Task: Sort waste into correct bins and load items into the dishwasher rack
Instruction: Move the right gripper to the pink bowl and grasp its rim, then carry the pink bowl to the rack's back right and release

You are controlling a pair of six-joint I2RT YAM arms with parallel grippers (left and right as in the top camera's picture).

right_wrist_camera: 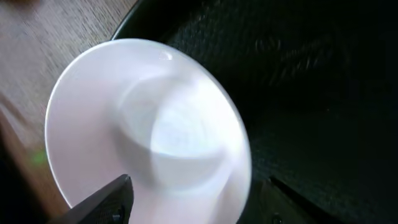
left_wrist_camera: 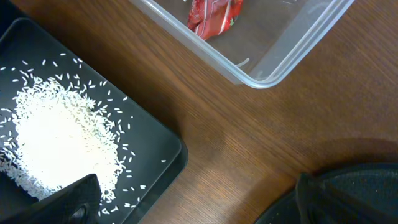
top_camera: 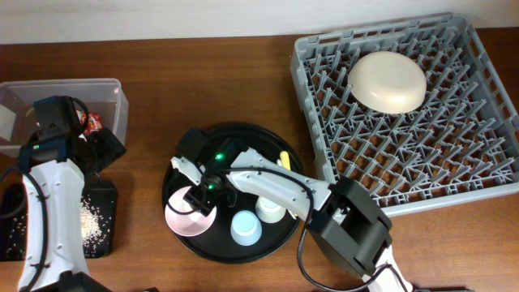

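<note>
overhead | pink bowl (top_camera: pixel 185 219) | neighbours: light blue cup (top_camera: pixel 245 227), white cup (top_camera: pixel 270 208)

**Overhead:** fixed above, facing straight down, wide enough to span the table (top_camera: pixel 203 73) from clear box (top_camera: pixel 120 101) to grey rack (top_camera: pixel 302 97). **Left wrist:** close, looking down on the shallow black tray (left_wrist_camera: pixel 155 155) and the box's corner, both also in the overhead. **Right wrist:** nearest, blurred, filled by the pink bowl (right_wrist_camera: pixel 149 137) on the round black tray (right_wrist_camera: pixel 311 93), likewise shared.
</note>
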